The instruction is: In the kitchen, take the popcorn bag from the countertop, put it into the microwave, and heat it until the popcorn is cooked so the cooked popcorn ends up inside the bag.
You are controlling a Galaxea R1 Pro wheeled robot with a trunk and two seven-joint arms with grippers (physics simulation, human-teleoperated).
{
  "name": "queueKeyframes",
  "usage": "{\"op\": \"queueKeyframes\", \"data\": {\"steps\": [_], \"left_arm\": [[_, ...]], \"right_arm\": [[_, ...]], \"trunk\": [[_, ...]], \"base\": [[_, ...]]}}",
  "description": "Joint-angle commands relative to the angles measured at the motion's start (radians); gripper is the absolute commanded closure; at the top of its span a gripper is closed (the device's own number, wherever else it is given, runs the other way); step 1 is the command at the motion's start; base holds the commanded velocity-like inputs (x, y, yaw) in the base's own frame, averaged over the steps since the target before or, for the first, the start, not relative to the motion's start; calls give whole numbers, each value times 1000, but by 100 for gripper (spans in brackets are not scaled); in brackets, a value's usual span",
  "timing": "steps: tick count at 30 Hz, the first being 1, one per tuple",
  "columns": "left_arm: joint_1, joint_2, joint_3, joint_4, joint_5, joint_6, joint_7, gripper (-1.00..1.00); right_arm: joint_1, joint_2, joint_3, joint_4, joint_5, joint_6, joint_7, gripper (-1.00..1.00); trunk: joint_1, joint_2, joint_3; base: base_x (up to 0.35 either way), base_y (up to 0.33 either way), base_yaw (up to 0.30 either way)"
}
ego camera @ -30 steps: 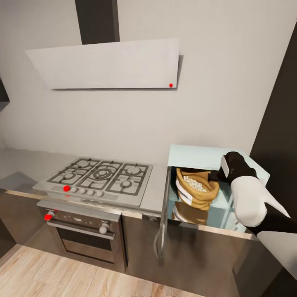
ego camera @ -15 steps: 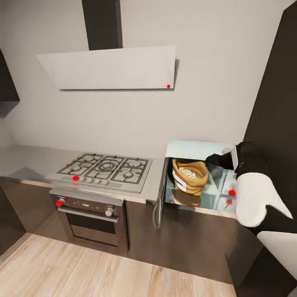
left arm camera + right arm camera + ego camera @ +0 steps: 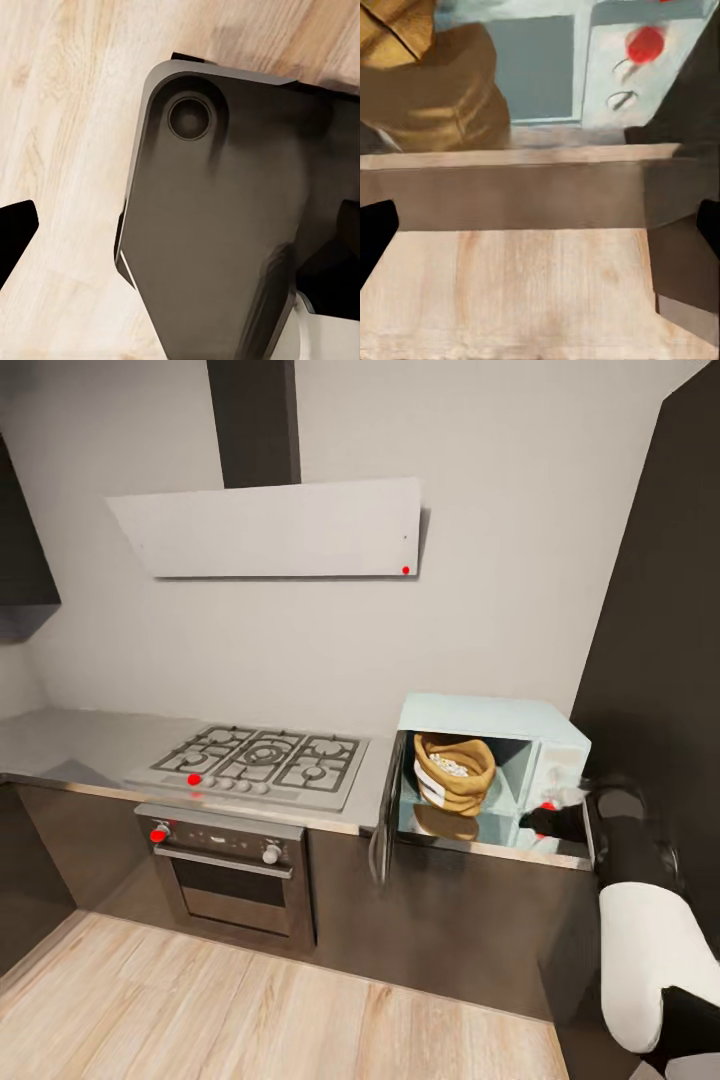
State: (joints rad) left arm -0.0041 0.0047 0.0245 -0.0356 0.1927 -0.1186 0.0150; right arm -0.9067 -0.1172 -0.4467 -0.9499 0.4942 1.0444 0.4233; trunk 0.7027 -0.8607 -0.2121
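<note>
The popcorn bag (image 3: 455, 772) looks like coarse, matt burlap with a thick rolled rim, and it casts a blurred reflection in the shiny countertop. The microwave's shell is smooth pale mint with a soft sheen. The countertop (image 3: 70, 740) is a polished steel-grey slab. The hob (image 3: 258, 764) appears brushed silver metal under dull black grates. The cabinet fronts (image 3: 460, 920) are dark and glossy. The floor (image 3: 250, 1020) is pale wood plank with visible grain.
</note>
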Motion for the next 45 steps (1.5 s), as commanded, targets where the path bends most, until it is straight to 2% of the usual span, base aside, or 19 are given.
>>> {"op": "queueKeyframes", "data": {"steps": [1,3,6,8,9,10,12,13,14,15,16,18,21,25,31,40,41,42,45], "left_arm": [[0,0,2,0,4,-3,1,-100],[0,0,2,0,4,-3,1,-100],[0,0,2,0,5,-3,0,-100],[0,0,2,0,5,-3,0,-100],[0,0,2,0,5,-3,0,-100],[0,0,2,0,4,-3,0,-100],[0,0,2,0,4,-3,0,-100],[0,0,2,0,4,-3,0,-100],[0,0,2,0,4,-3,0,-100],[0,0,1,0,2,-3,-2,-100],[0,0,1,0,1,-3,-4,-100],[0,0,-1,0,-1,-5,-8,-100],[0,0,0,0,-1,-5,-8,-100],[0,0,0,0,0,-6,-7,-100],[0,0,1,0,2,-4,-6,-100],[0,0,2,0,2,-4,-6,-100],[0,0,2,0,2,-4,-6,-100],[0,0,2,0,2,-4,-6,-100],[0,0,1,0,2,-4,-6,-100]], "right_arm": [[68,6,33,-32,4,3,13,-100],[116,9,67,-44,1,3,50,-100],[139,11,78,-45,1,-28,150,-100],[150,12,80,-49,0,-89,235,-100],[159,14,80,-50,-1,-127,275,-100],[178,20,80,-51,0,-219,356,-100],[195,32,80,-52,0,-312,413,-100],[204,44,80,-53,-1,-356,430,-100],[224,78,78,-59,-1,-460,448,-100],[244,109,74,-67,0,-543,449,-100],[250,121,72,-69,0,-574,447,-100],[260,139,34,-47,0,-629,417,-100],[262,142,-1,-17,-1,-665,384,-100],[262,144,-22,16,-2,-703,355,-100],[262,139,-126,55,-11,-757,305,-100],[262,144,-138,21,-13,-761,310,-100],[262,152,-138,-1,-14,-762,312,-100],[262,185,-138,-18,-14,-763,309,-100],[262,257,-139,-58,-12,-805,304,-100]], "trunk": [[0,-1,-1],[0,-1,-1],[0,-1,-1],[0,-1,-1],[0,-1,-1],[0,-1,-1],[0,-1,-1],[0,-1,-1],[0,-1,-1],[0,-1,-1],[0,-1,-1],[0,-1,-1],[0,-1,-1],[0,-1,-1],[0,-1,-1],[0,-1,-1],[0,-1,-1],[0,-1,-1],[0,-1,-1]], "base": [[0,0,0],[0,0,0],[0,0,0],[0,0,0],[0,0,0],[0,0,0],[0,0,0],[0,0,0],[0,0,0],[50,53,0],[101,105,0],[197,190,0],[208,186,0],[107,54,0],[10,3,-14],[0,0,-182],[0,0,-19],[0,0,-8],[0,0,-3]]}}
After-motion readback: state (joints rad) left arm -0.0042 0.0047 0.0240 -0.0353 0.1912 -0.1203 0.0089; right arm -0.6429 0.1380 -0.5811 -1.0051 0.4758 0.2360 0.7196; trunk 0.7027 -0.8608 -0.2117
